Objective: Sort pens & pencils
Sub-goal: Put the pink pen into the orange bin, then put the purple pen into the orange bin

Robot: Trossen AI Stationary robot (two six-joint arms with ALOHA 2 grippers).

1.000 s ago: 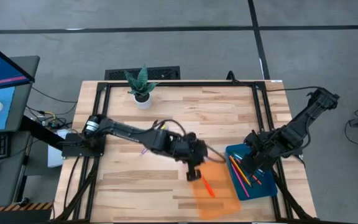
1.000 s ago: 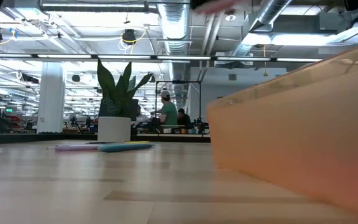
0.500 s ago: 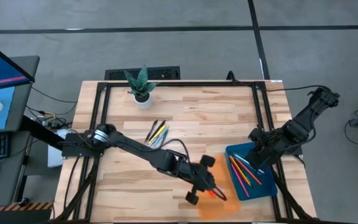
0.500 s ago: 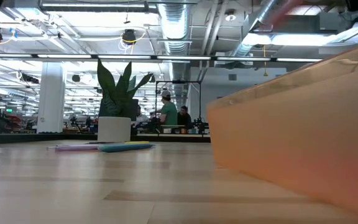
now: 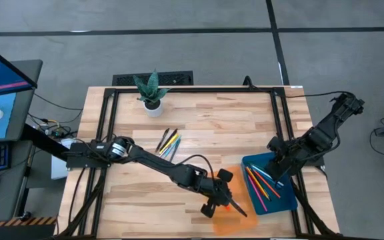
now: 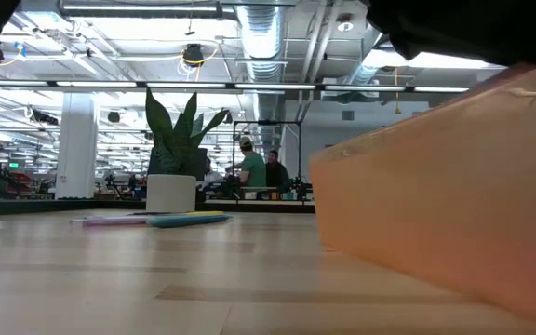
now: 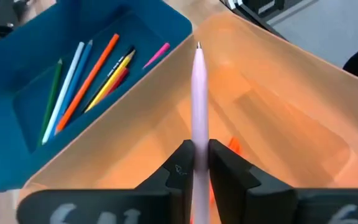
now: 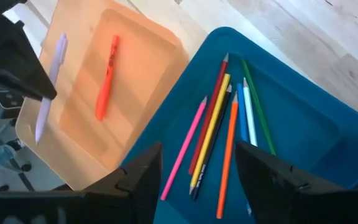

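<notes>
The wooden table (image 5: 199,127) fills the high view, and the orange tray (image 8: 92,106) is our landmark, sitting at the near edge. Butted up against the orange tray's right side is the blue tray (image 5: 270,182), the two rims touching. The left arm stretches long across the boards, and the left gripper (image 7: 196,167) hangs right over the orange tray, its fingers (image 7: 225,171) pinched on a pale pink pen (image 7: 199,106) that points out over the tray floor, the jaws only narrowly apart around the barrel. Below it, flat on the orange tray's bottom, lies one orange pen (image 8: 106,76). The right gripper (image 8: 197,171) waits above the blue tray, just right of the orange tray, fingers spread wide with nothing between them. In the blue tray lies a row of coloured pencils (image 8: 219,137): pink, red, yellow, black, orange, light blue, green. Well away from the orange tray, up towards the far-left part of the table, a small cluster of pens and pencils (image 5: 169,141) lies loose on the wood, and beyond that stands a potted plant (image 5: 151,92).
</notes>
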